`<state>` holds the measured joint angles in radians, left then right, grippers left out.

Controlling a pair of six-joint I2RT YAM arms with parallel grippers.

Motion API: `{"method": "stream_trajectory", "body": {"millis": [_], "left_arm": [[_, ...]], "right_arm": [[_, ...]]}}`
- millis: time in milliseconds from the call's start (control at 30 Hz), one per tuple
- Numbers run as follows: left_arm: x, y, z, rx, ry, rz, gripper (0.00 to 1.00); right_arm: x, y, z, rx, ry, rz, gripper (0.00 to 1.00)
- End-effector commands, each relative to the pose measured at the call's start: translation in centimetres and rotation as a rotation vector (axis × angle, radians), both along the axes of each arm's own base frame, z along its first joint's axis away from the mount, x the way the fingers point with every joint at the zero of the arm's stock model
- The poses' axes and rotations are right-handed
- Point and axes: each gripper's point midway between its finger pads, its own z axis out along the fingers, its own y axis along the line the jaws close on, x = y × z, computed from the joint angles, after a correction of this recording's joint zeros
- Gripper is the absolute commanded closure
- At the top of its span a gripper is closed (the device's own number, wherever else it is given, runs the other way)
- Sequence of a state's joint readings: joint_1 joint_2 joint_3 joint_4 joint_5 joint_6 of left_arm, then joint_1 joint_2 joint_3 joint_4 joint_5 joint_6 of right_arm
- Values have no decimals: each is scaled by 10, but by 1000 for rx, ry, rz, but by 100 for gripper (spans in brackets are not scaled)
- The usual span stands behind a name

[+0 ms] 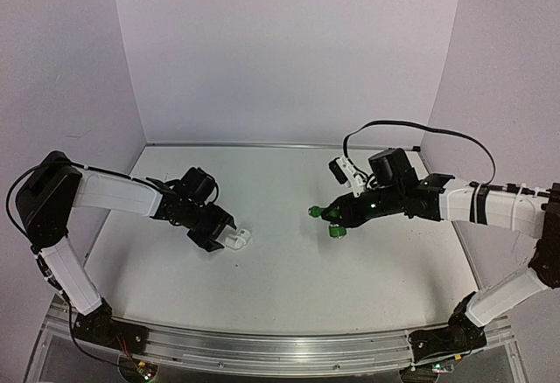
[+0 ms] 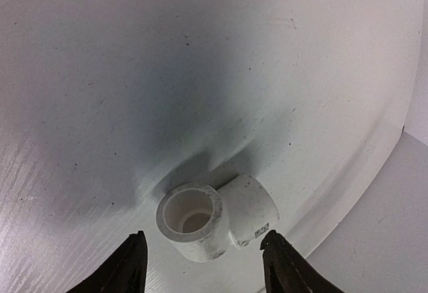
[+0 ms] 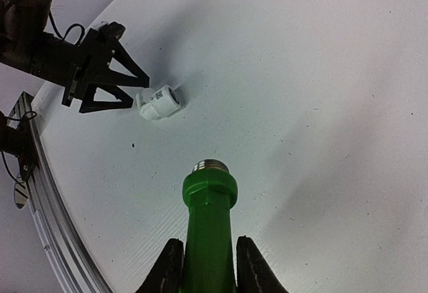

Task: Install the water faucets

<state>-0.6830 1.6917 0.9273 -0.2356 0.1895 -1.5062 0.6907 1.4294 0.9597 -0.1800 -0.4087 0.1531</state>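
The green faucet (image 3: 210,226) with its silvery threaded end sticks out of my right gripper (image 3: 206,263), which is shut on its stem and holds it above the table; it also shows in the top view (image 1: 331,222). The white elbow fitting (image 2: 215,218) lies on the table, one socket facing the camera. My left gripper (image 2: 204,265) is open, its fingers on either side of the fitting's near end, not touching it. In the top view the left gripper (image 1: 223,239) sits just left of the fitting (image 1: 240,240). The right wrist view also shows the fitting (image 3: 158,102) and the left gripper (image 3: 137,89).
The white table (image 1: 289,278) has purple walls at its back and sides. A metal rail (image 1: 280,348) runs along the near edge. A black cable (image 1: 411,128) loops over the right arm.
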Motion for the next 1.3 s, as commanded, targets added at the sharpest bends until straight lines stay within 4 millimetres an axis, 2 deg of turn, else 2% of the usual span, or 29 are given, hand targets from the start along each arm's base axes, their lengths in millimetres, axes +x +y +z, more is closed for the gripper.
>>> {"method": "stream_trajectory", "body": {"millis": [0,200,367,433,467,567,667,767,833,1000,1067,1133,1267], "left_arm": [[12,-5,1,-52,84,179,38],[9,-1,-17,-10,176,259,43],[5,-11,-28,-18,243,272,49],[1,-13,-31,-12,262,278,56],[-1,-12,-32,-9,272,281,62],[-11,3,-34,70,290,284,74],[-11,31,-19,246,229,222,86],[-10,65,8,550,146,62,99],[-17,92,20,794,127,-53,100],[-44,143,43,1297,125,-356,100],[-47,152,47,1449,109,-446,100],[-44,150,42,1542,87,-540,100],[-37,143,32,1620,71,-615,100]], "right_arm": [[-1,0,20,49,-95,12,100],[-5,-7,19,41,-118,5,100],[-6,-9,17,36,-125,9,100],[-7,-8,16,43,-121,13,100],[-8,-7,15,46,-118,16,100],[-8,-6,17,58,-120,21,100],[-9,-6,18,69,-131,25,100],[-10,-6,18,76,-140,28,100],[-11,-6,19,81,-145,30,100],[-14,-10,19,89,-158,26,100],[-14,-9,24,107,-172,28,100],[-16,-8,26,117,-175,32,100],[-18,-7,29,131,-170,44,100]]}}
